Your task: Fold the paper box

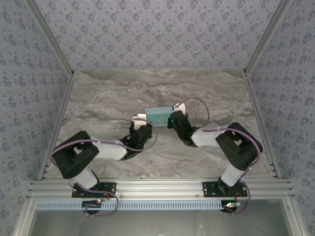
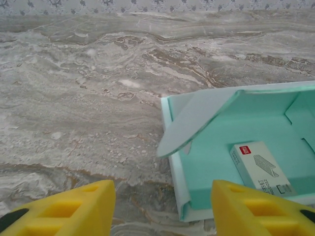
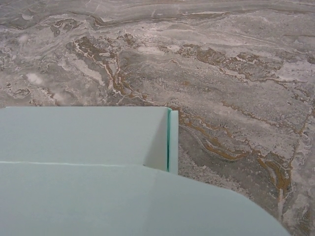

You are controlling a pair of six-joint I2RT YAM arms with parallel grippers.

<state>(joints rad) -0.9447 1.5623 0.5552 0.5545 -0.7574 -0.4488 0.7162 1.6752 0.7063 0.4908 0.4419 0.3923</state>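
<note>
At the near edge of the table [image 1: 162, 162], the two arms are bolted side by side on a metal rail [image 1: 157, 189], and both are bent in toward the middle. The left gripper [image 2: 162, 216] is seen with its yellow fingers [image 2: 74, 211] parted wide, and nothing is held between them. Bare marbled surface is seen in most of the gap, and the near corner of the paper box [image 2: 216, 157] lies in its right part, close to the right-hand finger. The box is laid flat near the middle of the table, between the two grippers, with its long side running left to right. Its left end is open, with the turquoise inside shown and one grey-backed flap [image 2: 197, 120] raised and tilted over the opening. A small white packet [image 2: 260, 168] with a red label is laid on the floor of the box. The right gripper [image 1: 172, 119] is set at the box's right end and is closed. In its wrist view the fingers are hidden under pale card, so whether card is pinched cannot be told. Beyond the box, the marbled surface is carried back to a patterned wall [image 1: 157, 34].
</note>
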